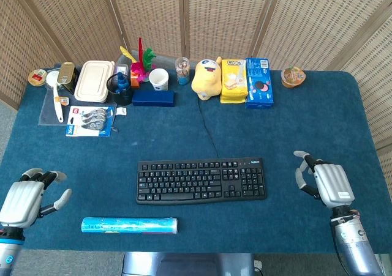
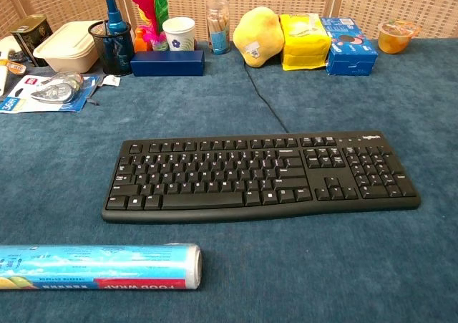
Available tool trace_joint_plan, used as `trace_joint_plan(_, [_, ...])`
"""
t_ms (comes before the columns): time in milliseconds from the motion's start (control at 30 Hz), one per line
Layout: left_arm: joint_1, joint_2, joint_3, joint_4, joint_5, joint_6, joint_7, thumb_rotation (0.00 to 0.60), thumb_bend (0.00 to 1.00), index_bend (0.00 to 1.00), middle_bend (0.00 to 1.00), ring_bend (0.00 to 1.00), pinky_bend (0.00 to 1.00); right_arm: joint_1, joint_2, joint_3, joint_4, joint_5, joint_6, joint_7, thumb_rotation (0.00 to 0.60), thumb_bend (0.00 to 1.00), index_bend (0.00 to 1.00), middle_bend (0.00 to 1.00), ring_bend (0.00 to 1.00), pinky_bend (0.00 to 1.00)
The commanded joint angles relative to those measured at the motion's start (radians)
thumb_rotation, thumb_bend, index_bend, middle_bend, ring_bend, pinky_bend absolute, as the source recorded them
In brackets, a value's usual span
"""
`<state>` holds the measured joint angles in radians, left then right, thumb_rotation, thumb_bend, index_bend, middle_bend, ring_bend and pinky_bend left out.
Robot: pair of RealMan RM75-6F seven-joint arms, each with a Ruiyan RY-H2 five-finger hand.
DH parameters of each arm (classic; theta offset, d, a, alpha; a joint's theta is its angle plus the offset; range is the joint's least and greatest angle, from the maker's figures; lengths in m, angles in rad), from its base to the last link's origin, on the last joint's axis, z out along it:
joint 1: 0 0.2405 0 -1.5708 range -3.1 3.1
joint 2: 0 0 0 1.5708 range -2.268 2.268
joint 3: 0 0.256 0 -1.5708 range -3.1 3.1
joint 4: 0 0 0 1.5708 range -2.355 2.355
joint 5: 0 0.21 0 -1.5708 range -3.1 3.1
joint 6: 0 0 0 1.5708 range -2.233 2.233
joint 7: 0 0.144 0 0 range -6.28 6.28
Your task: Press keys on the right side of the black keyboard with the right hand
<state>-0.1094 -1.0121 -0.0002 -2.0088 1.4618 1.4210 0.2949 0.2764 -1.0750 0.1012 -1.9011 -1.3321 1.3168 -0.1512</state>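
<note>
The black keyboard (image 1: 201, 180) (image 2: 259, 175) lies in the middle of the blue table, its number pad at the right end. My right hand (image 1: 324, 183) hovers palm down to the right of the keyboard, a short gap from its edge, fingers apart and holding nothing. My left hand (image 1: 27, 195) sits near the front left of the table, fingers spread, empty. The chest view shows neither hand.
A blue foil-wrapped roll (image 1: 129, 225) (image 2: 96, 266) lies in front of the keyboard. The keyboard's cable (image 1: 208, 129) runs back toward a yellow plush toy (image 1: 207, 78), snack packs (image 1: 233, 81), a blue box (image 1: 153, 98), a cup (image 1: 158, 79) and other items along the rear.
</note>
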Motion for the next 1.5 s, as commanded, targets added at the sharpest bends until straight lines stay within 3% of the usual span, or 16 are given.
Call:
trace_joint_plan(33, [-0.001,0.0,0.0,0.001,-0.003,-0.002,0.0,0.0,0.22,0.35,0.43,0.4,0.21,0.0,-0.006,0.001,0.004,0.003,-0.003,0.0,0.0,0.58,0.22,0.46,0.49,0.51])
trace_joint_plan(433, [-0.001,0.007,-0.003,-0.005,0.005,0.005,0.004,0.0,0.22,0.35,0.43,0.4,0.21,0.028,0.006,0.006,-0.014,-0.023,-0.053,0.016,0.0,0.58,0.22,0.47,0.51,0.51])
trace_joint_plan(600, [-0.006,0.013,-0.01,-0.01,0.004,0.004,0.004,0.0,0.22,0.35,0.43,0.4,0.21,0.085,0.045,0.015,-0.057,-0.033,-0.154,0.046,0.0,0.59,0.3,0.7,0.74,0.62])
trace_joint_plan(767, [-0.011,0.012,-0.013,-0.015,0.005,0.0,0.01,0.0,0.21,0.35,0.43,0.4,0.21,0.167,0.073,0.025,-0.073,-0.027,-0.293,0.07,0.0,0.66,0.32,0.81,0.82,0.66])
trace_joint_plan(1100, [-0.018,0.007,-0.013,-0.021,-0.002,-0.009,0.027,0.0,0.22,0.35,0.43,0.4,0.21,0.279,0.012,0.017,-0.036,0.101,-0.455,-0.049,0.0,0.69,0.31,0.83,0.84,0.67])
trace_joint_plan(1500, [-0.023,-0.002,-0.013,-0.024,-0.005,-0.014,0.043,0.0,0.22,0.35,0.43,0.4,0.2,0.342,-0.092,-0.035,0.013,0.255,-0.459,-0.253,0.0,0.69,0.29,0.83,0.85,0.68])
